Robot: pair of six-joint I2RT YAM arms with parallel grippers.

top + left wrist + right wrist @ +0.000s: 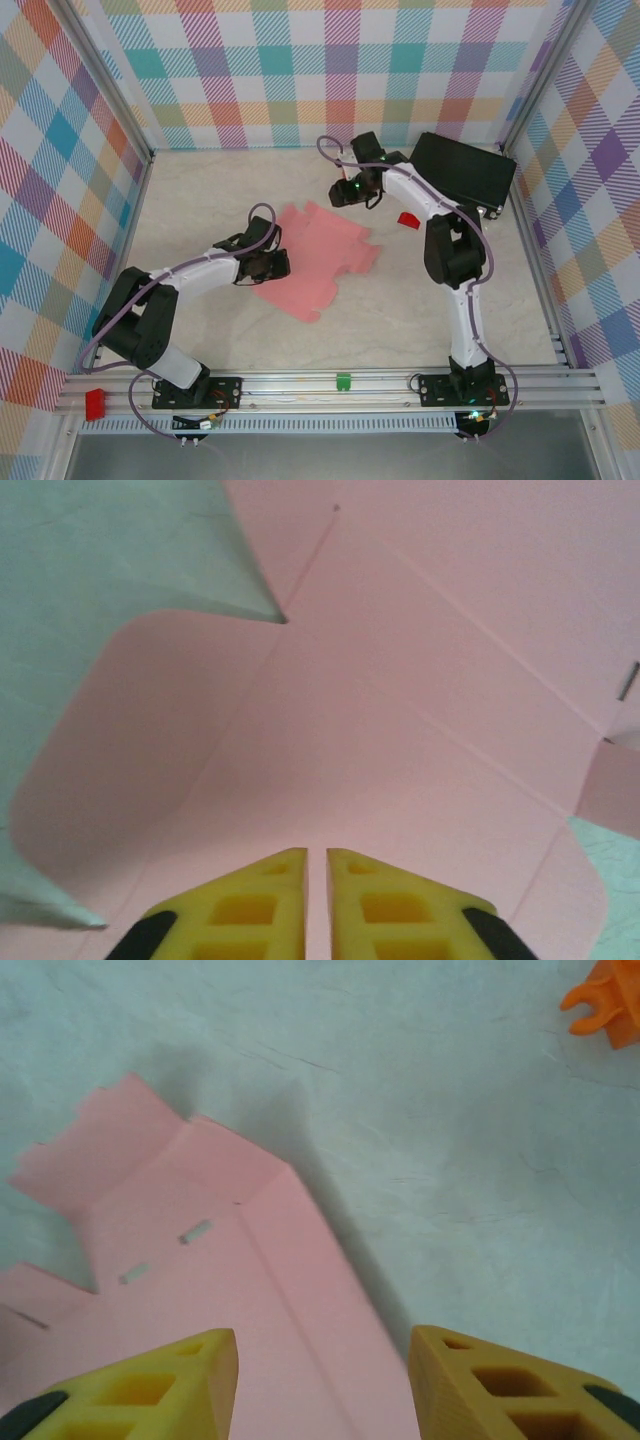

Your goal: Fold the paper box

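Observation:
The paper box (322, 255) is a flat pink die-cut sheet with tabs, lying in the middle of the table. My left gripper (283, 263) rests at the sheet's left edge. In the left wrist view its yellow fingertips (316, 855) stand almost together over the pink sheet (400, 700), with only a thin slit and nothing between them. My right gripper (343, 192) hovers above the sheet's far edge. In the right wrist view it (325, 1345) is open, its jaws straddling a creased side strip of the sheet (200, 1280).
A black hard case (465, 168) lies at the back right. A small red object (408, 219) sits between it and the sheet, and a separate orange one appears in the right wrist view (605, 1005). Plaid walls enclose the table on three sides.

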